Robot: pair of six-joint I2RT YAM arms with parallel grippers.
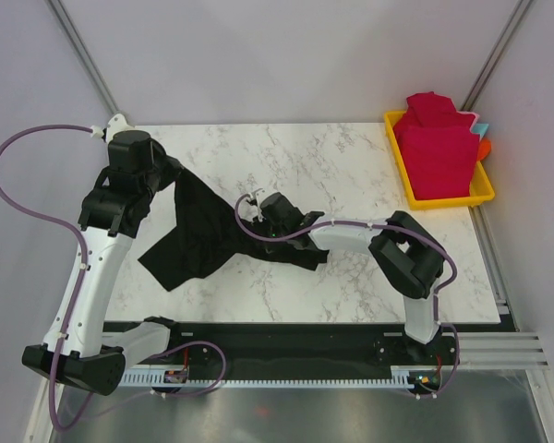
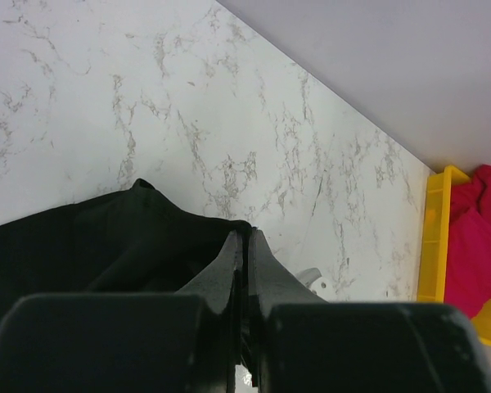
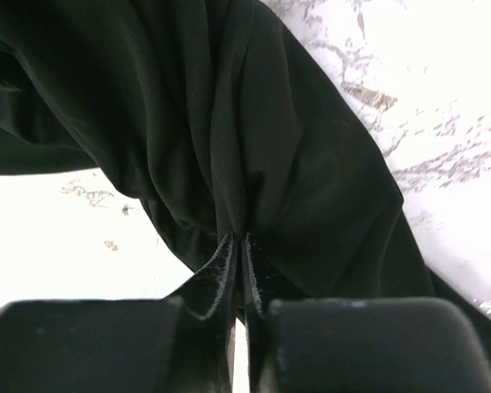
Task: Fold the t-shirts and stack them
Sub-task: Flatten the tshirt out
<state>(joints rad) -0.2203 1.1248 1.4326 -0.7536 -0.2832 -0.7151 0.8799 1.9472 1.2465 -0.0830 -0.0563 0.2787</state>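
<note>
A black t-shirt [image 1: 201, 235] hangs crumpled above the left half of the marble table [image 1: 351, 166], stretched between both arms. My left gripper [image 1: 172, 175] is shut on an upper edge of the black t-shirt [image 2: 106, 237], the cloth pinched between its fingertips [image 2: 234, 246]. My right gripper [image 1: 258, 221] is shut on a bunched fold of the black t-shirt [image 3: 229, 139] near the table's middle. Crimson-red t-shirts [image 1: 436, 143] lie folded in a pile in the yellow tray [image 1: 402, 171] at the far right.
The yellow tray [image 2: 435, 237] stands at the table's far right corner with the red cloth [image 2: 475, 246] in it. A bluish and an orange thing [image 1: 485, 148] peek out from under the red cloth. Purple cables loop from both arms.
</note>
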